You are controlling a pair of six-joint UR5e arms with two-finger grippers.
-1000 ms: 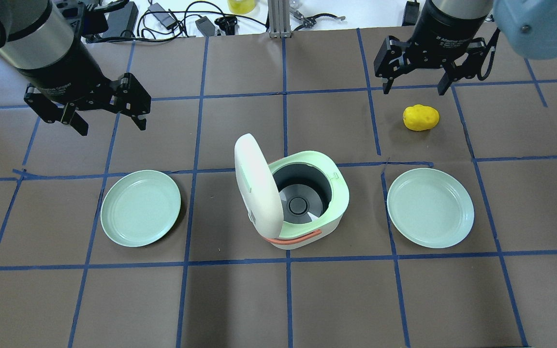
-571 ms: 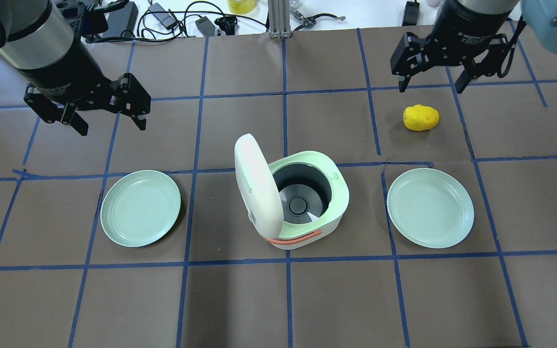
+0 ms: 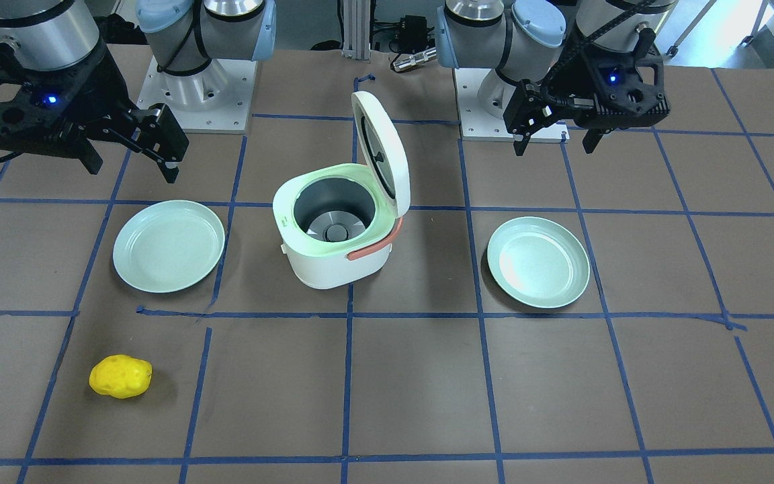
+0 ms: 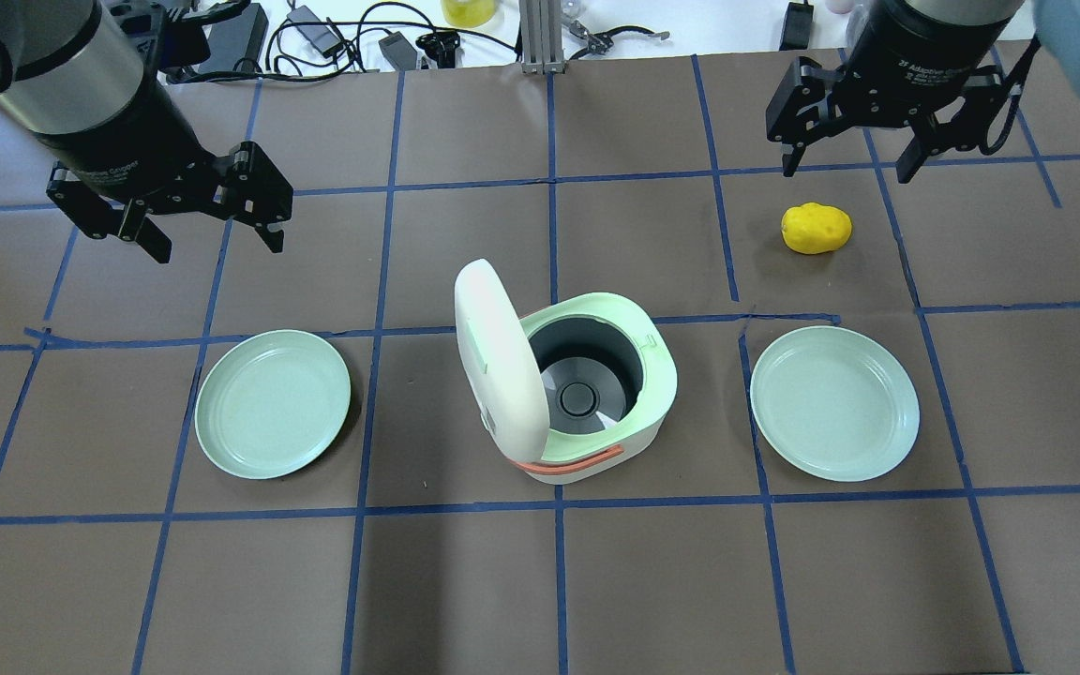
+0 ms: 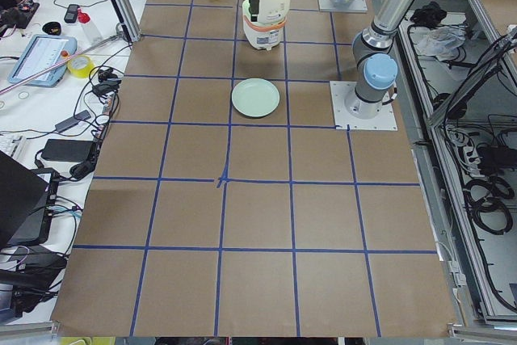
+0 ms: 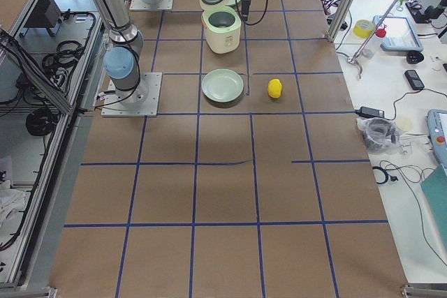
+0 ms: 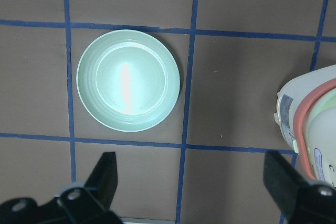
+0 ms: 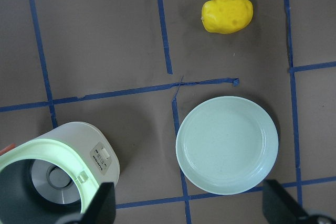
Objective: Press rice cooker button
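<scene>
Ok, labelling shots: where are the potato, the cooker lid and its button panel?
potato (image 4: 817,229), overhead view, its middle
lid (image 4: 498,356), overhead view, white outer face
button panel (image 8: 101,159), right wrist view, grey plate's middle

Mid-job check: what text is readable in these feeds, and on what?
"Adaptive Gripper": on the right hand's collar, overhead view; characters before it unclear.
Left hand's collar print: too blurred to read.
Rice cooker's button panel and side sticker: too small to read.
</scene>
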